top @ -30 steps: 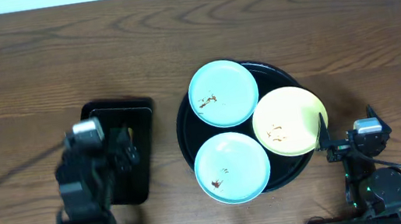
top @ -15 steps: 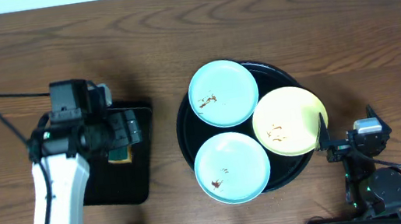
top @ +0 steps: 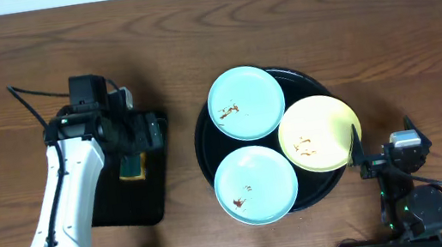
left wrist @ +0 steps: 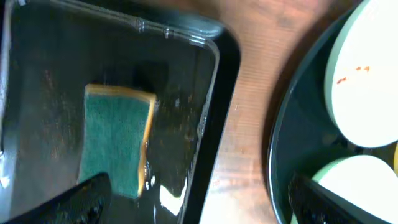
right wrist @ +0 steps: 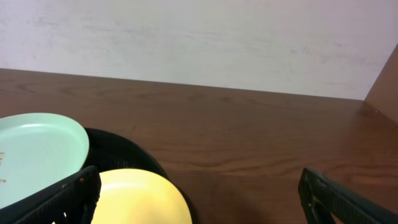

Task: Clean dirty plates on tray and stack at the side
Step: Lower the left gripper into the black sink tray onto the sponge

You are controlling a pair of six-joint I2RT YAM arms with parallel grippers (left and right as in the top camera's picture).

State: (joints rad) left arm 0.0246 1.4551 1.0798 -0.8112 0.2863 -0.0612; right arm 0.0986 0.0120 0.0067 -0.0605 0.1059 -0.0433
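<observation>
Left tool (top: 139,144) hangs open above the sponge (top: 131,165) overhead, right tool (top: 373,157) open just right of the tray (top: 204,147) carrying three plates (top: 245,103); left wrist shows the sponge below, right wrist the yellow plate (right wrist: 140,196), probably light, stiff, slick, so I'd pinch its rim.

Two pale turquoise plates (top: 246,103) and one pale yellow plate (top: 318,133), all brown-smeared; glossy black round tray (top: 204,147); black rectangular tray (top: 129,207); green, yellow-edged sponge (left wrist: 115,140); brown wood-grained table (top: 276,20).
</observation>
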